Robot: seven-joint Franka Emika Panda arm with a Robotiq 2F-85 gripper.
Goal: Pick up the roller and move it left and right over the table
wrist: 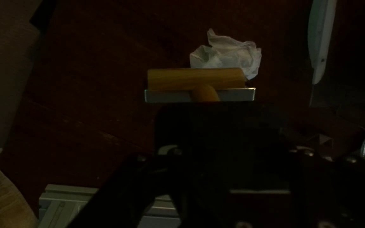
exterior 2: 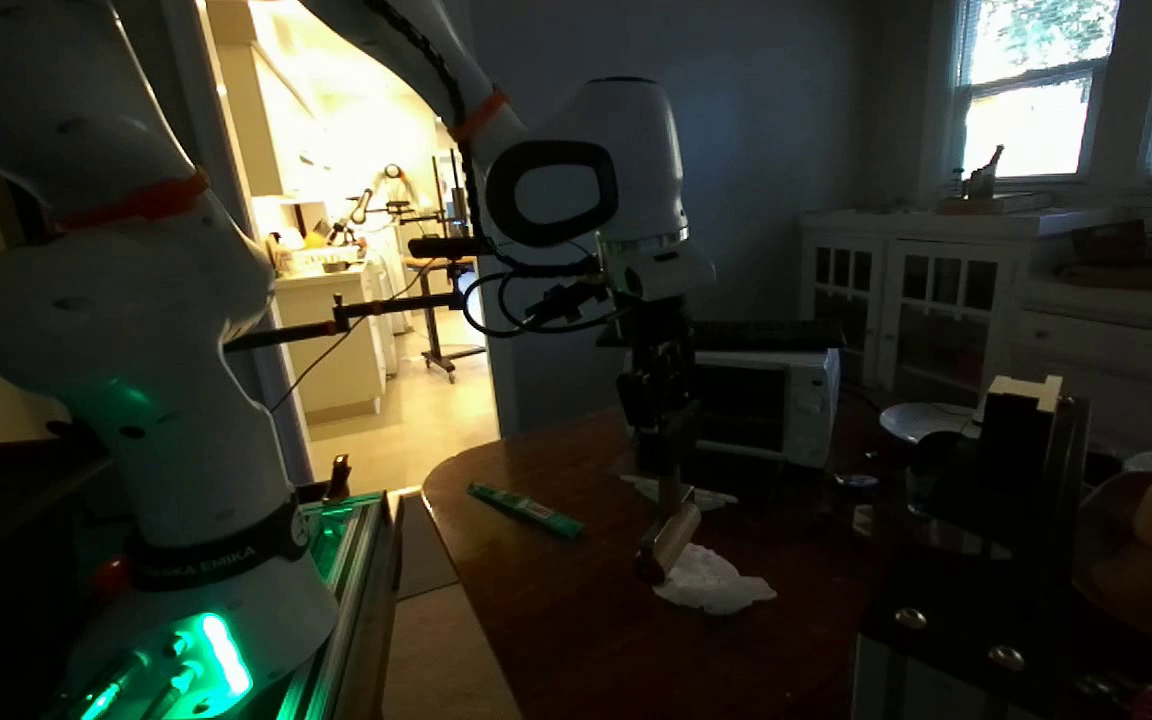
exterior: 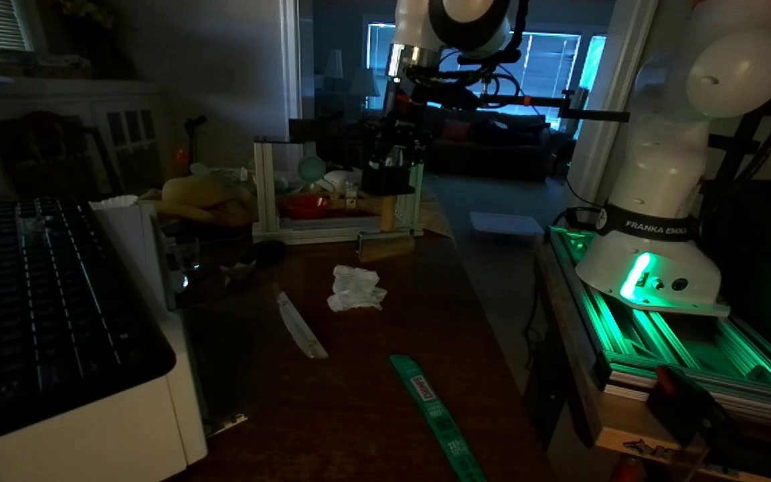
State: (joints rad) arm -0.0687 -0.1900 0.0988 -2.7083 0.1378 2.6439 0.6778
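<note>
The roller (exterior 2: 671,540) was held nearly upright by the gripper (exterior: 387,182) over the dark wooden table (exterior: 439,314), its handle (exterior: 387,214) pointing up and its head (wrist: 195,79) lowermost. The jaws were closed about the handle, parted only by its thickness; finer detail of the grip was lost in shadow. From both exterior views the head was judged to be raised off the top, though the gap could not be read with certainty. In the wrist view the crumpled white paper (wrist: 228,57) was partly covered by the head; in an exterior view the metal frame (exterior: 318,236) was seen beyond the roller. The pick-up was therefore taken as done, and the stroking as the step in hand. For this a slow, straight descent was called for, so that the table would be met by the head along its whole length rather than at one end. Light, even pressure was advised, since the handle could have been twisted in the grip by a hard push. Strokes were best directed squarely across the head's length, so that it would be rolled and not dragged. The paper was best avoided, as it could have been bunched beneath the head, and each turn was best made short of the frame.
</note>
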